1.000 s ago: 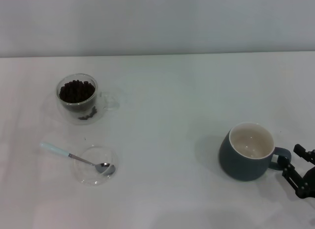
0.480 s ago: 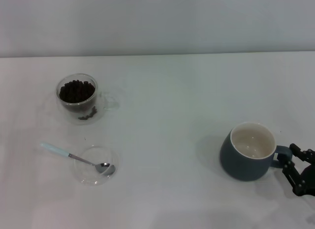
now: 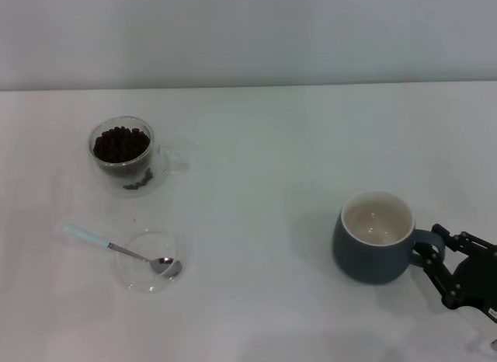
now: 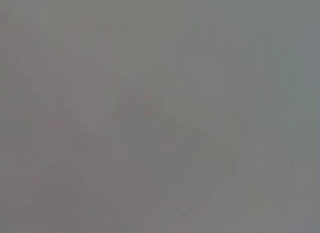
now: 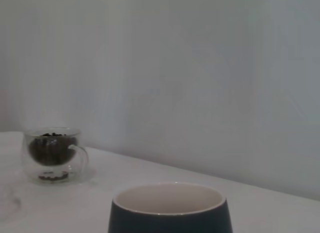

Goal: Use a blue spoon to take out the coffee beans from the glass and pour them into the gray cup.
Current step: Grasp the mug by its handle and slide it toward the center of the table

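Right claw was seen in the head view at the counter's near right corner, its dark fingers still part open around the loop handle of the gray cup, which stood upright on the white counter with its cream inside showing. Well apart on the far left, the glass stood holding the coffee beans, a few more of them lying low within its double wall. Nearer the robot on that side, a clear saucer was found with the blue spoon laid across it, the metal bowl resting inside and the pale handle reaching out over the rim toward the left. The left claw was not in this view.

Nothing but a flat gray blur was given by the left wrist view.

From the right wrist view, the gray cup's rim was seen close by, and the glass with its beans stood farther off on the counter before a pale wall.
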